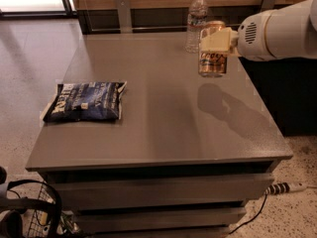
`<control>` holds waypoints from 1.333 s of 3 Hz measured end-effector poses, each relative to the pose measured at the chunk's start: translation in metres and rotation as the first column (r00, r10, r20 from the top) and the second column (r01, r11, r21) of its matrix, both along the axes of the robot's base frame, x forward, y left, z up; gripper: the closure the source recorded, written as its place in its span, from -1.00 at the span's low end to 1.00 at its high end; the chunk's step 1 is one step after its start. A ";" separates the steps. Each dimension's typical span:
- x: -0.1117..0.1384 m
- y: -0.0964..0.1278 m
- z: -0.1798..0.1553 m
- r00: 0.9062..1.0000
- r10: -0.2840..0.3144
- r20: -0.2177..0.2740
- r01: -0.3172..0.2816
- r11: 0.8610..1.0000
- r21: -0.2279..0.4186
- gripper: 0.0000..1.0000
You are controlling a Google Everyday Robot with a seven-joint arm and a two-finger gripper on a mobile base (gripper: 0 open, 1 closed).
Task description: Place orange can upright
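Standing upright near the rear right edge of the flat grey table (148, 138), a tall clear plastic water bottle (196, 26) is seen, closed by a white cap; how full it is cannot be told. A dark blue snack bag (86, 101) with white lettering is laid flat on the left half of the tabletop, well apart from the bottle, and it appears sealed and puffed, though what is inside is hidden. At the lower left corner, beside the table's base, part of a black wire basket (34, 214) is shown on the floor, and its contents cannot be made out. A white power strip (287, 187) with its cable is seen on the speckled floor at the lower right.

The orange can (213, 66), a small aluminium drink can with a coppery orange-brown body, dark lettering and a silver top, is held upright at the right rear of the table, just in front of and to the right of the water bottle. It appears to be raised slightly off the surface, and a dark shadow is cast on the tabletop below it. The gripper (214, 41) is reached in from the right on a thick white arm (282, 31), and its cream-coloured fingers (220, 39) are clenched around the upper half of the can, so that the can's rim is shown above them and the lettered lower body hangs beneath them.
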State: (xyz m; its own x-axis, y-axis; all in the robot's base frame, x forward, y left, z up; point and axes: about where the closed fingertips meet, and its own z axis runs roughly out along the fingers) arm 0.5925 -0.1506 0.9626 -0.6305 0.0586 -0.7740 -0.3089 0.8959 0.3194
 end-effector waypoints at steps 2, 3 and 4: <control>0.002 0.012 0.039 0.934 0.236 0.268 -0.256 0.966 0.042 1.00; -0.004 0.023 0.037 0.841 0.393 0.371 -0.367 0.919 -0.142 1.00; -0.005 0.038 0.037 0.715 0.537 0.447 -0.435 0.843 -0.316 1.00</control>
